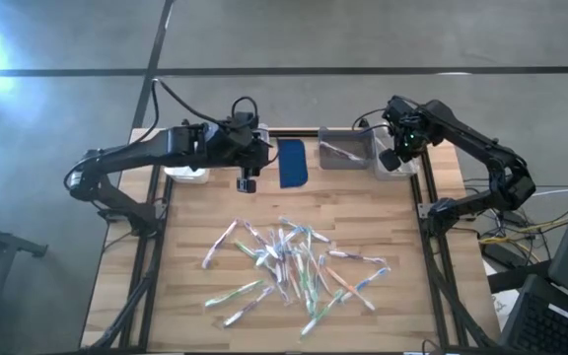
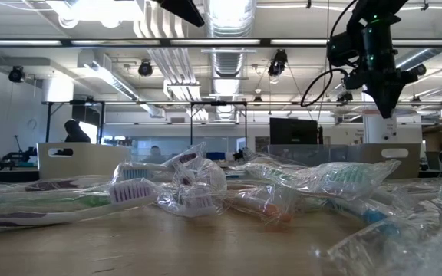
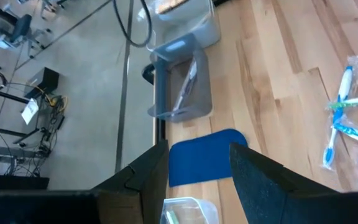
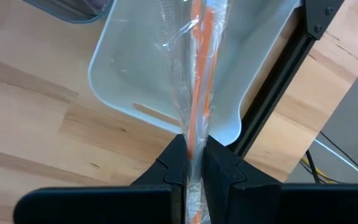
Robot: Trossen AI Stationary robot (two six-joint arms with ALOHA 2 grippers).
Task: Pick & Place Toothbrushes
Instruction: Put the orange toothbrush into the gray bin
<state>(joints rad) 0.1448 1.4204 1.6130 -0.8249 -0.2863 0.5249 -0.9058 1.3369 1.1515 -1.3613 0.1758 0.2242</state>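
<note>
I have the right gripper at the upper right of the overhead frame, above the white bin that sits at the table's back right corner. Its fingers are pinched tight on a wrapped orange toothbrush, which runs from between the fingertips out over the bin's open interior; the bin's rim lies just beside the black table frame, so there is little room on that side.

My left gripper hangs over the back edge of the table in the upper middle of the overhead frame, fingers spread and holding nothing. Between the fingers I see the dark blue pad, and beyond it the grey bin with one wrapped toothbrush inside. A clear bin shows just under the fingers.

The rest of the toothbrushes lie in a loose scattered heap in the centre and lower half of the wooden table, most in clear wrappers, some crossing one another. A bare strip of wood separates the heap from the row of bins and pad, and the table's left and right margins are bare too.

I can read no brand or lettering on wrappers, bins or pad
</note>
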